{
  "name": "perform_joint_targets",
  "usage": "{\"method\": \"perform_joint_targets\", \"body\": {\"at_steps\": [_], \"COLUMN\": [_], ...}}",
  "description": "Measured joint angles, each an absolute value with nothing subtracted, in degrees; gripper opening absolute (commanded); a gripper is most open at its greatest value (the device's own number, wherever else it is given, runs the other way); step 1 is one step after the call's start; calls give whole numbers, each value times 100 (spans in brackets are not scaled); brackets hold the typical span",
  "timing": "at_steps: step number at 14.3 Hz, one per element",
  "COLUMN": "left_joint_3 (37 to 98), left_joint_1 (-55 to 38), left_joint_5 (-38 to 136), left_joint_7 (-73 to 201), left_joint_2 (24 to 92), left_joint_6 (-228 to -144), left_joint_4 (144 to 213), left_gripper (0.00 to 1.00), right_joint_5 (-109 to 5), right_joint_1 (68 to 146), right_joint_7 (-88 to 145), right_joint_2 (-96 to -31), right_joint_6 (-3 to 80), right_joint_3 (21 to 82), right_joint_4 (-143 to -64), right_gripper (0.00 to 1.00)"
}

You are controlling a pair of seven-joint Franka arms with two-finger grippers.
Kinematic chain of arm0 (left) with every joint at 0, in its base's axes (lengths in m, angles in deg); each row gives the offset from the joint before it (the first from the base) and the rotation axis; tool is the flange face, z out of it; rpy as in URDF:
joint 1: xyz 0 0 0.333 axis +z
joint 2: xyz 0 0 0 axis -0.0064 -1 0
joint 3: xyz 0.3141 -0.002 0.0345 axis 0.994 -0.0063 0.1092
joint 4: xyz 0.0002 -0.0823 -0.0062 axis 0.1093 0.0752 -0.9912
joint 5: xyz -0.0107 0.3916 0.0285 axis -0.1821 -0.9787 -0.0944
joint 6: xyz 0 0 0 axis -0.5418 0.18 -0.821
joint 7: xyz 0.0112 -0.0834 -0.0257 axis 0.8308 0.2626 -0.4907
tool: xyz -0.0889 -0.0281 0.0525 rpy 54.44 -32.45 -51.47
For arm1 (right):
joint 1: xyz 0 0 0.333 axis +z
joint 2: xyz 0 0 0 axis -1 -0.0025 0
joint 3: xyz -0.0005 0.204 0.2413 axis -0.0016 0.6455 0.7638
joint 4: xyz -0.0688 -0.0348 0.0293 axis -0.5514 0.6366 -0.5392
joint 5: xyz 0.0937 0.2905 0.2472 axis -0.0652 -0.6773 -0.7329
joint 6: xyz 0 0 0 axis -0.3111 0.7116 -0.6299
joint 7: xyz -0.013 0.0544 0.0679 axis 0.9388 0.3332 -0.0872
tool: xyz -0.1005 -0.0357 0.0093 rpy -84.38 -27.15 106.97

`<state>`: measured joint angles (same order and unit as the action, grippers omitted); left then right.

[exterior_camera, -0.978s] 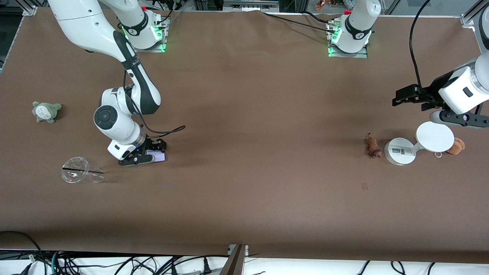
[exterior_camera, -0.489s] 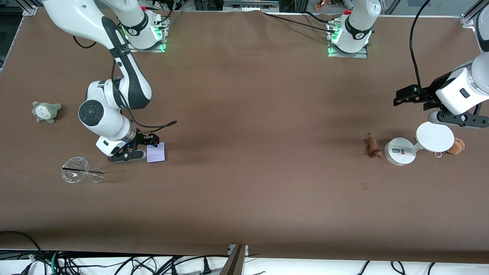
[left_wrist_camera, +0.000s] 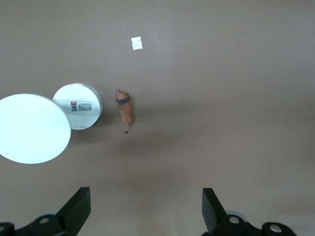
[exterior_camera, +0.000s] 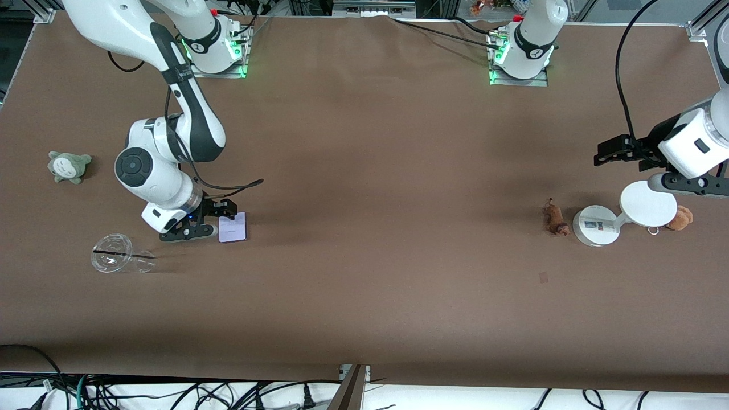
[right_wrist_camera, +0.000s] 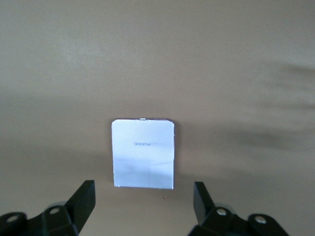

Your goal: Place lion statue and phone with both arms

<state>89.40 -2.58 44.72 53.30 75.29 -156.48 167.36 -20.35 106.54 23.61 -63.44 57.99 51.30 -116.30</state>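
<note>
The phone (exterior_camera: 233,226) lies flat on the brown table, a pale lilac-white rectangle; it also shows in the right wrist view (right_wrist_camera: 143,153). My right gripper (exterior_camera: 211,219) is open and empty, low over the table just beside the phone toward the right arm's end (right_wrist_camera: 143,204). The lion statue (exterior_camera: 555,218) lies on the table next to the white stand's base; in the left wrist view (left_wrist_camera: 126,109) it is small and reddish-brown. My left gripper (exterior_camera: 614,152) is open and empty, up in the air over the table near the stand's disc (left_wrist_camera: 146,211).
A white round stand (exterior_camera: 594,226) with a raised disc (exterior_camera: 647,204) stands beside the lion. An orange-brown plush (exterior_camera: 680,217) lies past the disc. A grey-green plush (exterior_camera: 69,165) and a clear plastic cup (exterior_camera: 119,254) on its side lie at the right arm's end.
My right gripper, which was down over the phone, has risen, leaving the phone uncovered on the table. My left gripper has shifted slightly toward the left arm's end.
</note>
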Motion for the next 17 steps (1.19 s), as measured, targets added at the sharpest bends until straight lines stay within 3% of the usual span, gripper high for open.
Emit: {"method": "perform_joint_targets", "body": {"at_steps": [3, 7, 11, 14, 17], "left_joint_3": [8936, 8934, 8959, 8957, 8939], "left_joint_1": [-258, -260, -230, -224, -228], "left_joint_5": [4471, 4471, 4471, 4467, 4466], "left_joint_7": [5330, 5330, 5330, 5330, 5330], "left_joint_2": [7510, 7507, 7506, 7468, 7361], "left_joint_6": [-15656, -15909, -15930, -15938, -15938], "left_joint_4": [16733, 16727, 16717, 16643, 16517], "left_gripper": [100, 100, 100, 100, 100], "right_joint_5": [-2035, -2035, -1995, -1945, -1945], "right_joint_1": [10654, 10654, 10652, 10651, 10651], "right_joint_7": [2289, 2070, 2003, 2003, 2003], "right_joint_2": [-5695, -4317, -3229, -3140, -3541], "right_joint_6": [4899, 3441, 2588, 1606, 1174], "right_joint_3": [5130, 5129, 5032, 4920, 4918], "right_joint_4": [-11551, -11514, -11440, -10675, -9917], "right_gripper": [99, 100, 100, 100, 100]}}
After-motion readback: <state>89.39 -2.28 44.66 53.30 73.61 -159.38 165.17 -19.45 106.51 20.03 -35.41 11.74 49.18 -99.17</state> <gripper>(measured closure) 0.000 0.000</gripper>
